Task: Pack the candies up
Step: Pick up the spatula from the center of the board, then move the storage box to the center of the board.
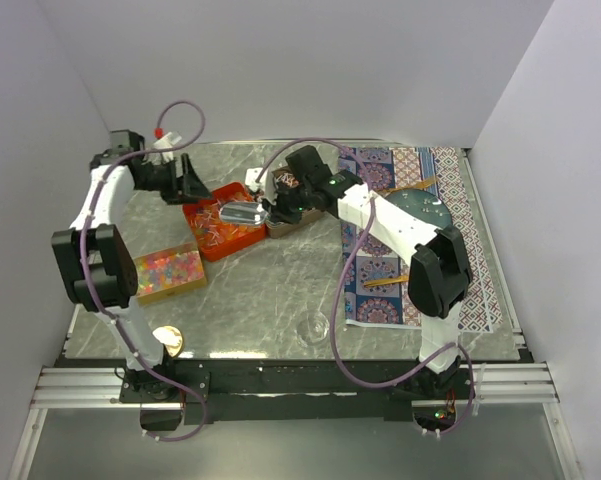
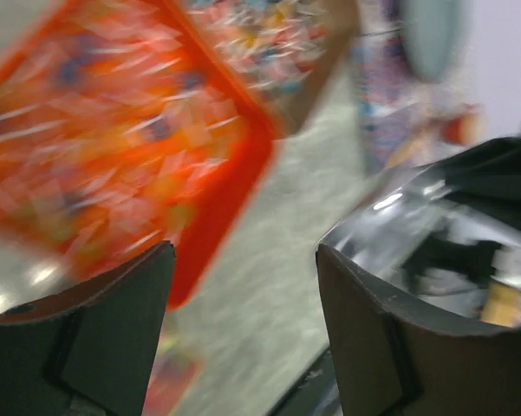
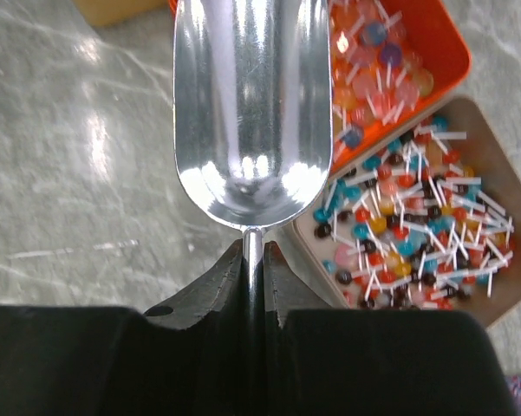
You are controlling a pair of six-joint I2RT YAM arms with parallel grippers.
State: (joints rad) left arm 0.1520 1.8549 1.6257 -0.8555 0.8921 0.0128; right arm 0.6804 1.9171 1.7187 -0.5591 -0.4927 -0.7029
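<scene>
Small stick candies fill an orange tray and a brown box; both show in the right wrist view, the tray and the box. Bead-like multicoloured candies fill a yellow box. My right gripper is shut on the handle of an empty silver scoop, which hangs over the orange tray; in the right wrist view the gripper clamps the scoop. My left gripper is open and empty at the tray's far left edge; its view is blurred, with the gripper above the table beside the tray.
A patterned mat covers the right side and carries a teal plate. A small clear glass dish stands near the front centre. A round gold object lies by the left arm's base. Walls enclose the table.
</scene>
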